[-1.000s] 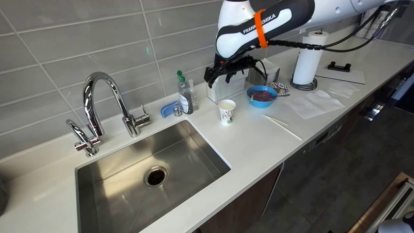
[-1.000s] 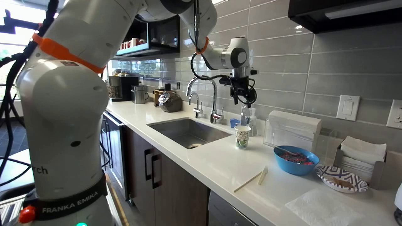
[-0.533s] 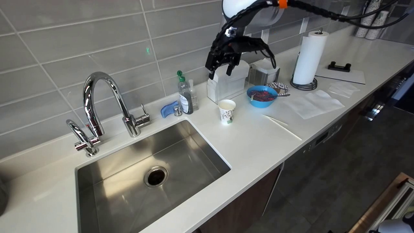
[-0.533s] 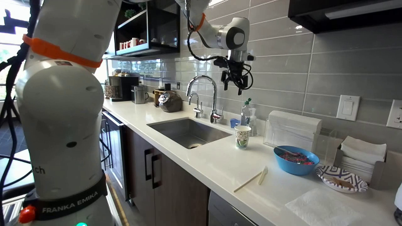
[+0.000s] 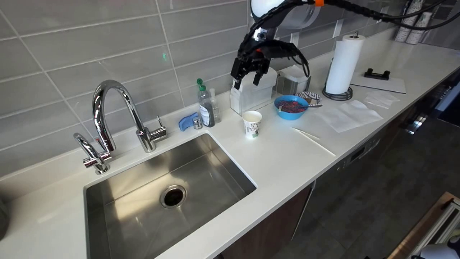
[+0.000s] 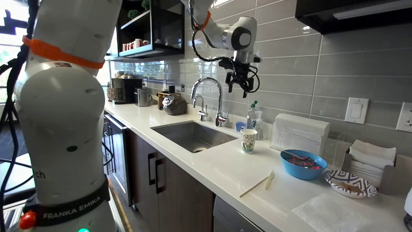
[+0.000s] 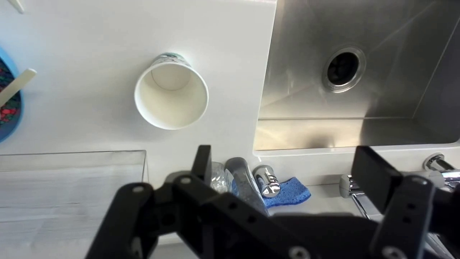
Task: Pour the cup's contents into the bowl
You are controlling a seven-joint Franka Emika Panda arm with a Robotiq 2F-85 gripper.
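My hand (image 7: 285, 160) hangs high over the surface (image 7: 230, 90), spread wide and holding nothing. In the wrist view I see the white cup (image 7: 172, 97) standing upright at 10 o'clock from the hand. The blue bowl (image 7: 13, 124) is at 9 o'clock from the cup, not touching it, with red and dark bits (image 7: 8, 112) inside. The sink (image 7: 294, 90) is at 3 o'clock from the cup.
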